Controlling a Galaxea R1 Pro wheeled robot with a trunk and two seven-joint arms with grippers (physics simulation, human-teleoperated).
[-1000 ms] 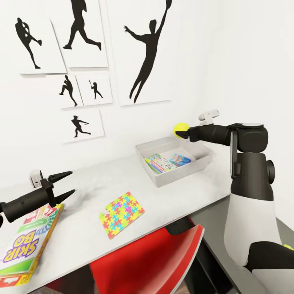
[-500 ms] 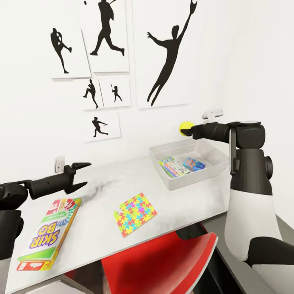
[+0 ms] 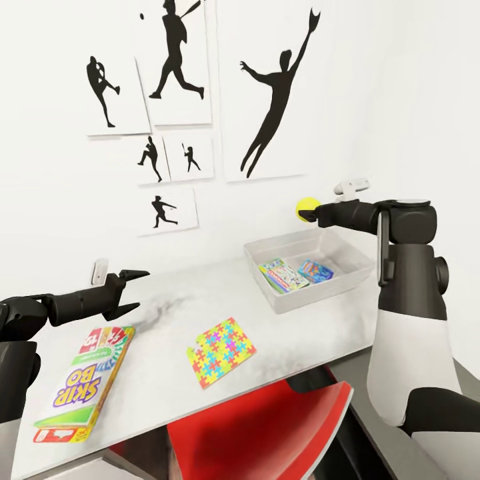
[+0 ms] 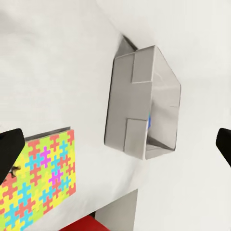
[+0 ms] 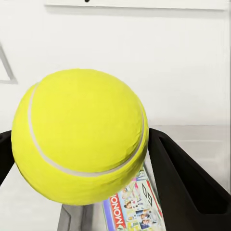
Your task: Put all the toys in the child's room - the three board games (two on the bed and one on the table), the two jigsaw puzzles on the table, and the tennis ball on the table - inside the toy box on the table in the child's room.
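Nearest on the counter lies the board game marked "SKIP-BO", with the left hand spread empty above it. The jigsaw puzzle lies beyond, not yet boxed. Farther off, the toy box holds two items, one reading "MONO". The right hand pinches the tennis ball above the box's far edge.
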